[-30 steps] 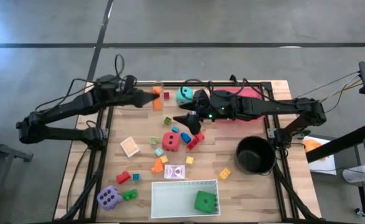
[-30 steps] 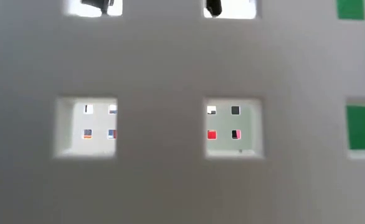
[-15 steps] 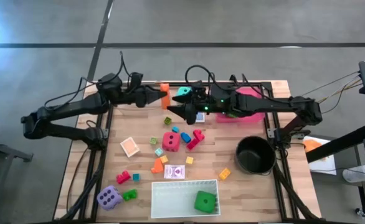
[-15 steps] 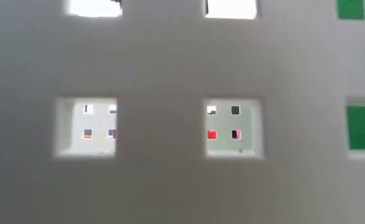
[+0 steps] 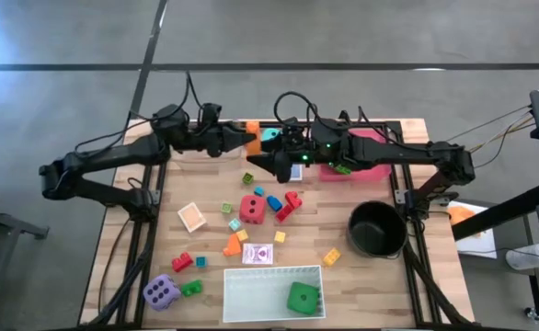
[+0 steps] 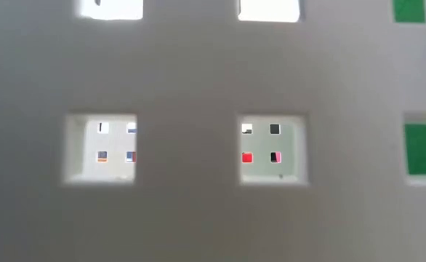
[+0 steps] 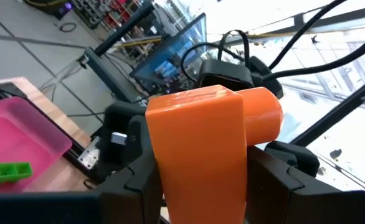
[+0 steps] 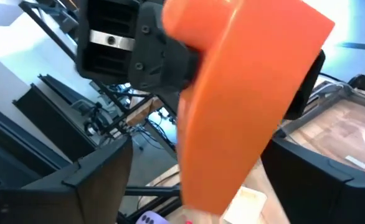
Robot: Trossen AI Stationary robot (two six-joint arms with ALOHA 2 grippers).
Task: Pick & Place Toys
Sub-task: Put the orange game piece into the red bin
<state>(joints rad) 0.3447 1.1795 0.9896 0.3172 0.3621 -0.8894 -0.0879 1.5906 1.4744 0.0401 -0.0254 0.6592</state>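
Note:
My left gripper (image 5: 241, 140) is shut on an orange block (image 5: 250, 137) high over the table's far middle. My right gripper (image 5: 258, 158) faces it from the right, open. In the right wrist view its fingers (image 8: 101, 180) stand on either side of the orange block (image 8: 245, 93). A teal die (image 5: 271, 135) lies behind them. The red die (image 5: 251, 208), small blocks (image 5: 286, 204) and a card (image 5: 258, 253) lie mid-table. The purple die (image 5: 161, 291) sits near left. The green die (image 5: 303, 298) is in the white tray (image 5: 242, 292). My left gripper pinches the orange block's two opposite flat sides (image 7: 164, 168) between its two fingers (image 7: 136, 183). It comes in about level from the table's left. The block is lifted clear, its round stud (image 7: 263, 115) pointing sideways. Whether my right gripper touches the block, I cannot tell.
A pink tray (image 5: 369, 154) at the far right holds a green block (image 7: 5, 171). A black pot (image 5: 377, 228) stands at the right. The white tray's holed wall (image 6: 198, 189) fills the low view. An orange-faced square piece (image 5: 192, 217) lies at the left.
My left gripper has carried the orange block toward the table's right and a little up, tipping slightly to about level. My right gripper has gone up and toward the far left, closing on the block from the other side.

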